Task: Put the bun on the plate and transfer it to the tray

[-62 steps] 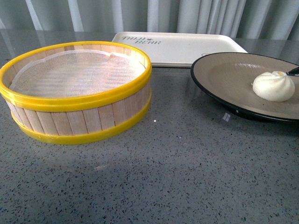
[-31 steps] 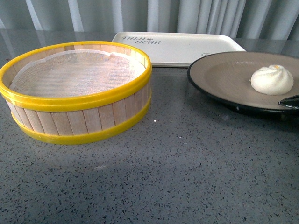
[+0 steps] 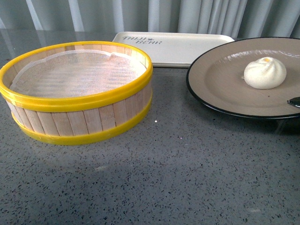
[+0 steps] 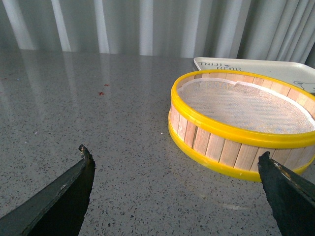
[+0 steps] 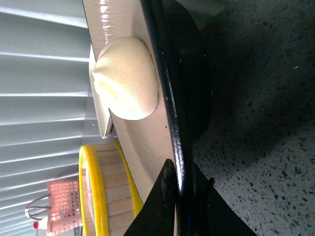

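Observation:
The cream-white bun [image 3: 265, 72] sits on the beige plate [image 3: 220, 79] at the right of the front view. The plate is held off the counter, with a shadow under it. My right gripper [image 5: 184, 184] is shut on the plate's black rim [image 5: 170, 73], one finger above and one below; only its dark tip [image 3: 294, 101] shows in the front view. In the right wrist view the bun [image 5: 128, 78] rests close to the rim. The white tray [image 3: 187, 47] lies behind the plate, partly covered by it. My left gripper [image 4: 174, 151] hangs open over bare counter beside the steamer.
A yellow-rimmed wooden steamer basket [image 3: 77, 93] with a white cloth liner stands at the left, close to the tray's front edge. In the left wrist view the basket [image 4: 236, 123] sits near the tray [image 4: 256, 66]. Grey speckled counter [image 3: 178, 178] spreads in front; curtains hang behind.
The plate with the bun has risen off the counter and tipped its face toward the camera. The gripper tip has dropped from beside the bun to the plate's right rim.

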You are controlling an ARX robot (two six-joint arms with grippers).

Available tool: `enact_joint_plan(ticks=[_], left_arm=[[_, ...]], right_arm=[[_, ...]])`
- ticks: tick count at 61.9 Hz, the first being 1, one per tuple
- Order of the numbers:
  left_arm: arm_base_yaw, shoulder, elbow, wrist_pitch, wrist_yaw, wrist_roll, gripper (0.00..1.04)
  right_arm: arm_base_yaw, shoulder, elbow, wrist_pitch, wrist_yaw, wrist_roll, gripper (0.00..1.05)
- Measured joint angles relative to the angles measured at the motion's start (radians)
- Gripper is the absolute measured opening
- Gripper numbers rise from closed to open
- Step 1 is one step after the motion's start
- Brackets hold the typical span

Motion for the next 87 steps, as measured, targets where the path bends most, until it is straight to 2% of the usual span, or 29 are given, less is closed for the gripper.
enact_joint_plan(ticks=[18,27,38,54,74,87], left_arm=[[0.0,0.0,0.0,0.0,0.0,0.0,0.98],[0.0,0.0,0.0,0.0,0.0,0.0,0.98],[0.0,0.0,0.0,0.0,0.0,0.0,0.98],[0.0,0.0,0.0,0.0,0.0,0.0,0.98],[0.0,0.0,0.0,0.0,0.0,0.0,0.98],[0.0,0.0,0.0,0.0,0.0,0.0,0.98]], right_arm=[[-0.021,-0.088,-0.055,0.126,0.093,0.122,0.03],[-0.061,-0.097,-0.052,0.193,0.089,0.192,0.03],[-0.088,-0.03,0.012,0.188,0.068,0.244,0.03],[-0.098,0.14,0.266,0.08,0.014,0.26,0.03],[-0.084,0.506,0.765,-0.182,-0.017,0.188,0.03],[-0.053,0.636,0.913,-0.236,-0.064,0.164,0.03]])
